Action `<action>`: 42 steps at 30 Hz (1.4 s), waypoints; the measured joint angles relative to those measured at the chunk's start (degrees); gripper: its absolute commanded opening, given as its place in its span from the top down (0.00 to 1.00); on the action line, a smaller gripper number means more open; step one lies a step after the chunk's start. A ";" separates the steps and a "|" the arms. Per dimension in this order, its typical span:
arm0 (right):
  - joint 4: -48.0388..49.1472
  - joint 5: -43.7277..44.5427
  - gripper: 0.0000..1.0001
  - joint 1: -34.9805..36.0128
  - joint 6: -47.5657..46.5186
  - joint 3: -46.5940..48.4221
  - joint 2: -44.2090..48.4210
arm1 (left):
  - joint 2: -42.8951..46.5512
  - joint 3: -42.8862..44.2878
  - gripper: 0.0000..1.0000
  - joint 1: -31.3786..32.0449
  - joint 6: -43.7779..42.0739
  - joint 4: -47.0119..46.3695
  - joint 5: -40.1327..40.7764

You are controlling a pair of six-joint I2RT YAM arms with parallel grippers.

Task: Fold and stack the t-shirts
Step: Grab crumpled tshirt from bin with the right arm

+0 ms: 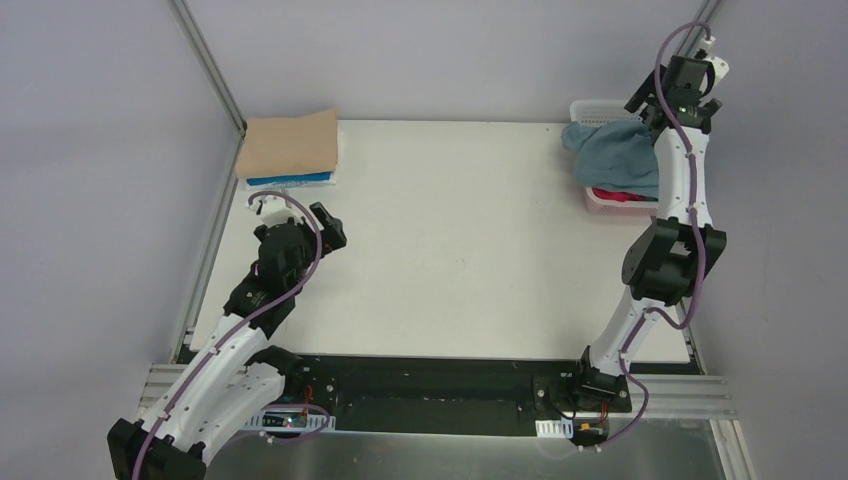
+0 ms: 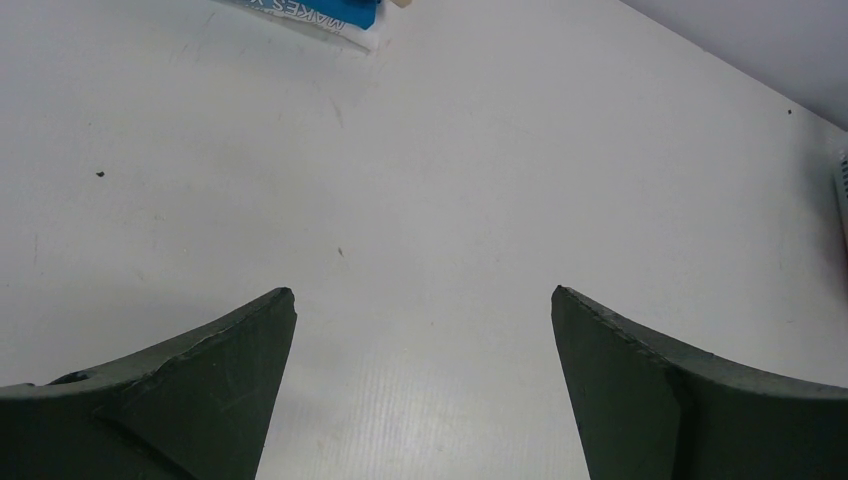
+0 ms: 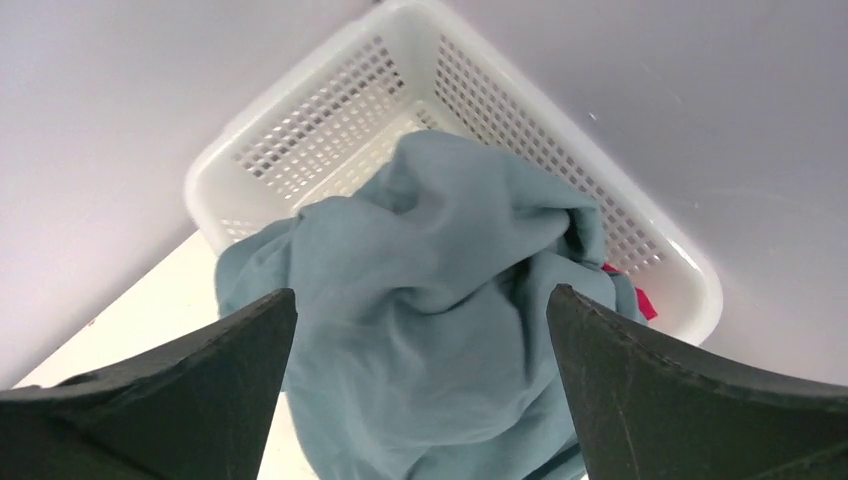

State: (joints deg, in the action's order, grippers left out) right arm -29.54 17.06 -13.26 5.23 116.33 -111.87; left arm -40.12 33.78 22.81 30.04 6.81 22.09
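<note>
Teal t-shirt [image 3: 400,250] heaped in basket [image 3: 330,130]; right gripper [image 3: 422,293] above, spread

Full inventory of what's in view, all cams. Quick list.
tan t-shirt: 1, tan, folded, top of the stack at the table's far-left corner
bright blue t-shirt: 1, bright blue, folded, under the tan t-shirt
teal-blue t-shirt: 1, dusty teal, crumpled in the basket, spilling over its rim
magenta-red t-shirt: 1, magenta-red, in the basket, mostly hidden
basket: 1, white lattice, far-right corner
table: 1, white
left gripper: 1, dark fingers, open over bare table
right gripper: 1, dark fingers, open above the teal-blue t-shirt
</note>
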 measured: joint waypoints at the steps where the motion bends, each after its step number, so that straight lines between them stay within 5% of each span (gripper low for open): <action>1: 0.52 0.74 0.01 0.81 -1.09 -0.09 0.39 | -0.15 0.00 0.01 0.00 0.00 0.00 0.13; 8: 2.03 0.39 0.01 7.91 -7.19 -0.76 0.09 | -1.01 0.00 0.01 0.00 0.00 0.02 0.98; 17: -7.28 -4.63 0.12 8.55 -9.31 11.10 -15.58 | -2.05 0.00 0.01 0.00 0.00 0.02 0.98; 26: -8.68 -1.38 0.38 7.74 -6.80 10.93 -18.60 | -2.67 0.00 0.01 0.00 -0.02 0.02 1.01; 31: -8.70 -4.87 0.52 6.01 -4.04 10.93 -18.86 | -2.86 0.00 0.01 0.00 -0.02 0.07 1.03; 38: -8.61 -10.67 0.84 4.61 -1.51 10.93 -19.45 | -2.91 0.00 0.01 0.00 -0.02 0.09 1.03; 42: -8.22 -11.98 0.91 4.66 -0.28 10.95 -19.52 | -2.91 0.00 0.01 0.00 -0.02 0.09 1.03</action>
State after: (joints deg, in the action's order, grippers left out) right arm -37.76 5.08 -8.60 4.95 127.28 -131.39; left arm -43.03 33.78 22.81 30.02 6.90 23.11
